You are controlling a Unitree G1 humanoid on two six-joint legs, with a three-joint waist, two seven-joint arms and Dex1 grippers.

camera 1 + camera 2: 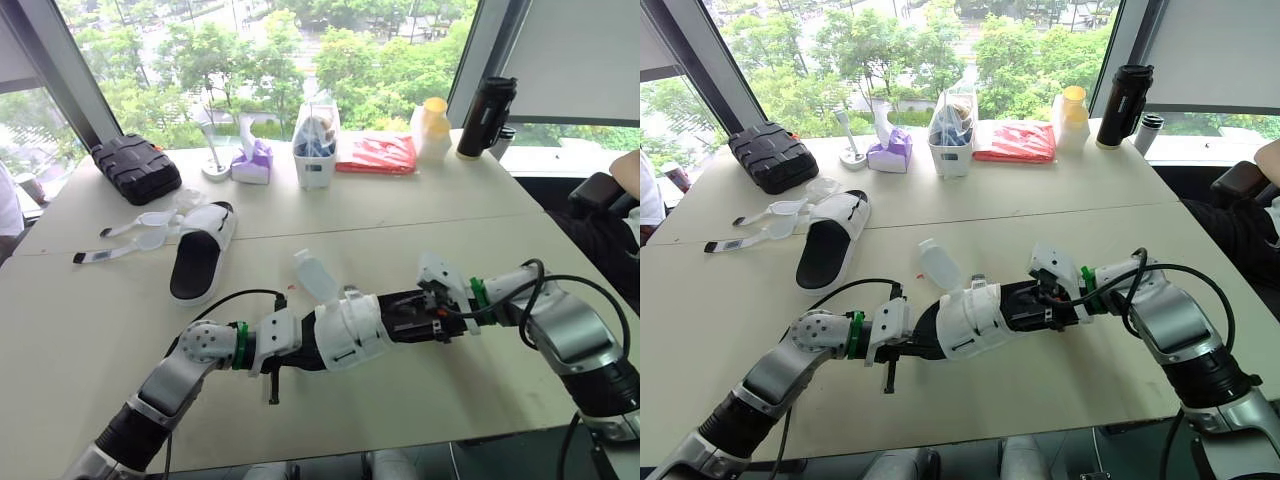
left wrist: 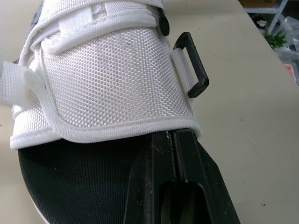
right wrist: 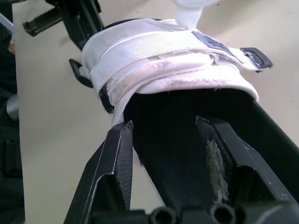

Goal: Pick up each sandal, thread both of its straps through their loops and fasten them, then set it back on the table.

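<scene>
Two sandals were shown: the front-edge sandal (image 1: 350, 332), with the part-open right gripper at its heel and touched by the closed left gripper (image 2: 174, 140); the left-edge sandal (image 1: 200, 255), laid unfastened.

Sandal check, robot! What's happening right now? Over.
Left pincer shut on sandal, toe end. Right pincer at its heel. One strap sticking up, unfastened. Second sandal behind, straps loose.
</scene>
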